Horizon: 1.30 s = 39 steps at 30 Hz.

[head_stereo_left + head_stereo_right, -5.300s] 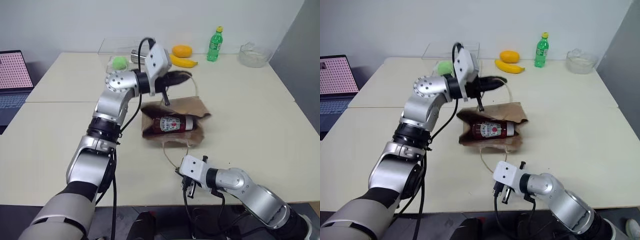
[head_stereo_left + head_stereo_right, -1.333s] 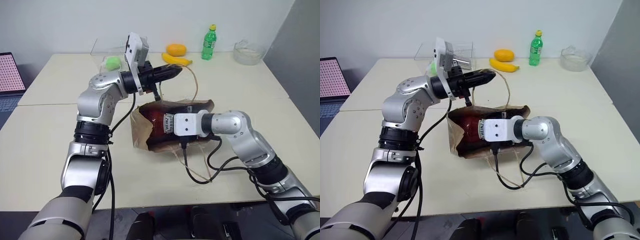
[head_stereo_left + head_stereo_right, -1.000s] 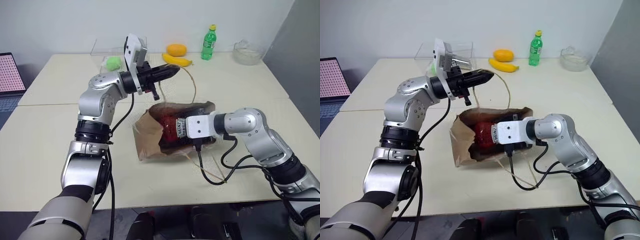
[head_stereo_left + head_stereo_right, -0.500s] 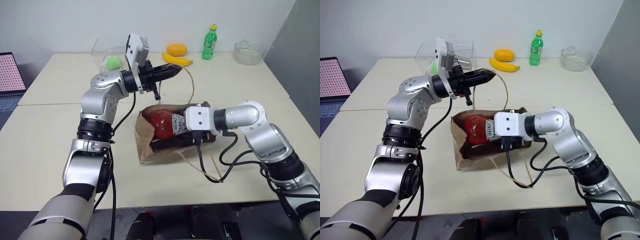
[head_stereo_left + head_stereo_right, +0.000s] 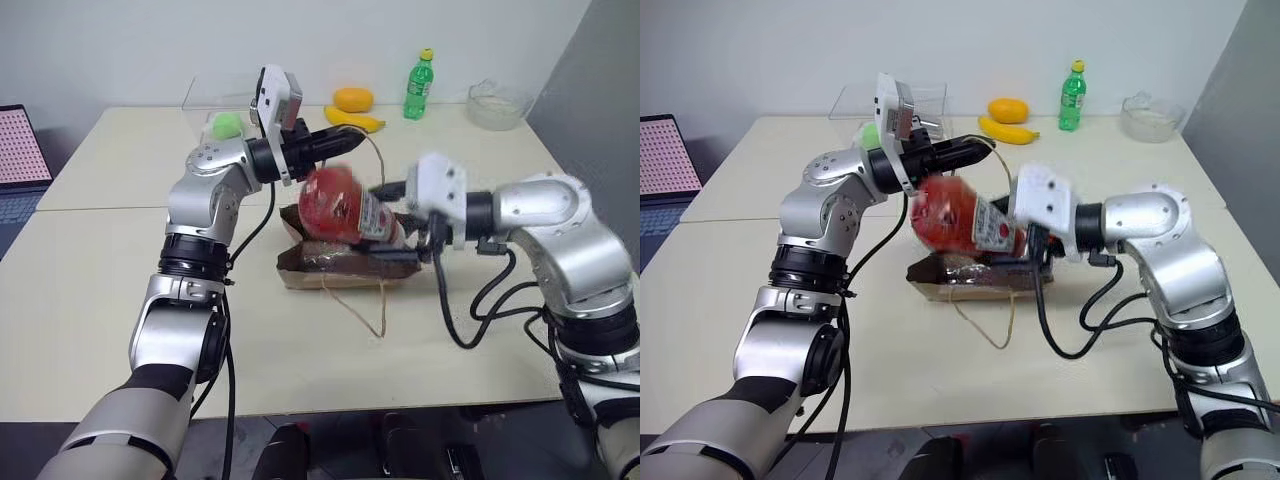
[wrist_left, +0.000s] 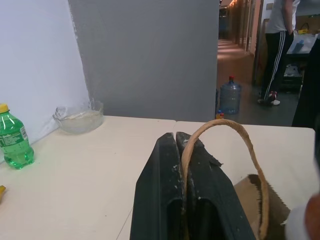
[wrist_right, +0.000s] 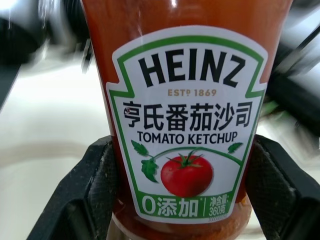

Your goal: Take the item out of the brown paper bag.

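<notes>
Red ketchup bottle (image 7: 182,125), label legible close-up

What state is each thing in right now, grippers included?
ketchup bottle: lifted above the bag, clamped in the right gripper.
brown paper bag: lying on the table, one cord handle pulled up.
left gripper: shut on the bag's handle.
right gripper: shut on the ketchup bottle.
green bottle: upright, capped.
</notes>
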{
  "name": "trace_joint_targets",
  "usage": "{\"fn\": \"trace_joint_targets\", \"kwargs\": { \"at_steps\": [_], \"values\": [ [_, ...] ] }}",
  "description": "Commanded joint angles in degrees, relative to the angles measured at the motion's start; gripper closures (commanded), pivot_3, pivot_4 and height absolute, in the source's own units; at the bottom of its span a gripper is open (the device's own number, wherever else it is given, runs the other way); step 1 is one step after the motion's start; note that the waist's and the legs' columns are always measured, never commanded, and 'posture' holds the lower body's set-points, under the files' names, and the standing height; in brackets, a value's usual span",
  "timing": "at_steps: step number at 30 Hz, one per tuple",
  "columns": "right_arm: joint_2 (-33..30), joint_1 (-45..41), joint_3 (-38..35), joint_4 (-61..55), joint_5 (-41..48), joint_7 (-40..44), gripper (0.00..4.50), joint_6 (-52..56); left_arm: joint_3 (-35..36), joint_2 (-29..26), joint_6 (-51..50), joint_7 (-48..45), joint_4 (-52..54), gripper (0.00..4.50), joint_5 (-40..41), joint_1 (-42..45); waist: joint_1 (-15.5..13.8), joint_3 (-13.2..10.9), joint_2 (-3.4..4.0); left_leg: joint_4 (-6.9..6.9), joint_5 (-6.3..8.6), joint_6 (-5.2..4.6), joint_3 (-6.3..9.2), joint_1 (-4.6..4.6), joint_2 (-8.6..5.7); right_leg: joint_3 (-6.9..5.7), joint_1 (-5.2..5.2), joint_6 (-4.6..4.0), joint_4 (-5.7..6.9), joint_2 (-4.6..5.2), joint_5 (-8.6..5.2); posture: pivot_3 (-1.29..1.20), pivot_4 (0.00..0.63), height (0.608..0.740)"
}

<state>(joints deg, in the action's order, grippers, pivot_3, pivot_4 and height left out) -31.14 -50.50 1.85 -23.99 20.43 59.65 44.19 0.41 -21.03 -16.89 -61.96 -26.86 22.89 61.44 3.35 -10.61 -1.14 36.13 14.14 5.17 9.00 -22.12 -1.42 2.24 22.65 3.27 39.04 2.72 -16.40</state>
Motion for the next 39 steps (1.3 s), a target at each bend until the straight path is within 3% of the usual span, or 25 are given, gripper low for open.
{"fn": "trace_joint_targets", "kwargs": {
  "at_steps": [1, 4, 9, 13, 17, 23, 27, 29, 33, 39],
  "values": [
    [1.01, -4.03, -8.63, -1.34, 5.8, -6.38, 1.32, 3.56, 0.41, -0.06, 0.32, 0.09, 2.32, 4.5, 0.03, 0.82, -0.11, 0.0, 0.0, 0.0, 0.0, 0.0, 0.0, 0.0, -0.01, 0.0, 0.0, 0.0, -0.02, 0.0, 0.0, 0.0, 0.15, 0.74],
    [-1.27, -6.2, -14.19, 2.39, 5.7, -11.4, 1.32, 3.11, 0.41, -0.1, -0.23, 0.42, 3.0, 4.5, 0.08, 0.49, -0.11, 0.0, 0.0, 0.0, 0.02, -0.04, 0.0, -0.02, -0.04, 0.0, 0.0, 0.0, -0.03, 0.03, 0.0, 0.0, 0.15, 0.74],
    [-11.1, -0.36, -14.41, 13.72, -2.37, -13.51, 1.32, -6.72, 0.5, -0.54, -0.93, 1.08, 3.81, 4.5, -0.11, -0.17, -0.61, 0.0, -0.01, 0.0, 0.1, -0.18, -0.04, -0.03, -0.18, 0.0, -0.01, 0.0, -0.05, 0.16, 0.0, 0.0, 0.15, 0.74],
    [-18.22, 4.86, -4.83, 25.7, -14.58, -12.98, 1.33, -19.55, 0.54, -0.54, -1.02, 1.43, 3.61, 4.5, -0.32, 0.13, -0.16, 0.0, 0.0, 0.0, 0.11, -0.25, -0.2, -0.02, -0.22, 0.1, 0.02, 0.02, 0.0, 0.19, 0.0, 0.0, 0.15, 0.74],
    [-21.17, 6.8, 4.55, 36.21, -24.71, -12.91, 1.33, -29.68, 0.57, -0.62, -1.15, 1.66, 3.94, 4.5, -0.4, 0.15, 0.64, -0.01, 0.02, -0.05, 0.03, -0.11, -0.41, -0.05, -0.18, 0.24, 0.2, 0.02, 0.02, 0.19, 0.0, 0.0, 0.15, 0.74],
    [-21.17, 8.05, 14.34, 47.19, -33.13, -8.23, 1.33, -41.25, 0.5, -0.98, -1.38, 1.75, 4.66, 4.5, -0.6, -0.25, 1.64, -0.01, 0.02, -0.01, -0.01, -0.05, -0.5, -0.45, -0.15, 0.3, 0.6, 0.04, 0.05, 0.2, 0.02, 0.0, 0.15, 0.74],
    [-19.4, 6.99, 16.84, 52.51, -35.47, -6.12, 1.33, -44.54, 0.45, -1.08, -1.25, 1.76, 4.59, 4.5, -0.85, -0.27, 1.61, -0.01, 0.01, 0.02, -0.01, -0.05, -0.49, -0.45, -0.16, 0.28, 0.58, 0.06, 0.04, 0.2, 0.03, 0.0, 0.15, 0.74],
    [-18.91, 6.58, 16.88, 54.11, -36.01, -5.27, 1.33, -45.43, 0.4, -1.07, -1.27, 1.75, 4.65, 4.5, -0.92, -0.29, 1.57, -0.01, 0.01, 0.13, -0.01, -0.04, -0.48, -0.45, -0.16, 0.28, 0.53, 0.13, 0.04, 0.2, 0.07, 0.0, 0.15, 0.74],
    [-19.31, 7.06, 15.97, 53.75, -35.05, -2.26, 0.01, -46.14, 0.28, -1.01, -1.18, 1.66, 4.68, 4.5, -1.19, -0.38, 1.44, -0.01, 0.01, 0.33, -0.01, -0.05, -0.46, -0.47, -0.18, 0.28, 0.44, 0.21, 0.05, 0.2, 0.12, 0.0, 0.15, 0.74],
    [-23.23, 12.08, 7.0, 37.55, -25.74, 4.07, 0.01, -38.18, 0.05, -0.7, -0.47, 1.52, 3.79, 4.5, -1.85, -0.17, 1.28, -0.01, 0.02, 0.48, 0.0, -0.07, -0.41, -0.68, -0.17, 0.18, 0.52, 0.21, 0.04, 0.2, 0.12, 0.0, 0.15, 0.74]
  ]
}}
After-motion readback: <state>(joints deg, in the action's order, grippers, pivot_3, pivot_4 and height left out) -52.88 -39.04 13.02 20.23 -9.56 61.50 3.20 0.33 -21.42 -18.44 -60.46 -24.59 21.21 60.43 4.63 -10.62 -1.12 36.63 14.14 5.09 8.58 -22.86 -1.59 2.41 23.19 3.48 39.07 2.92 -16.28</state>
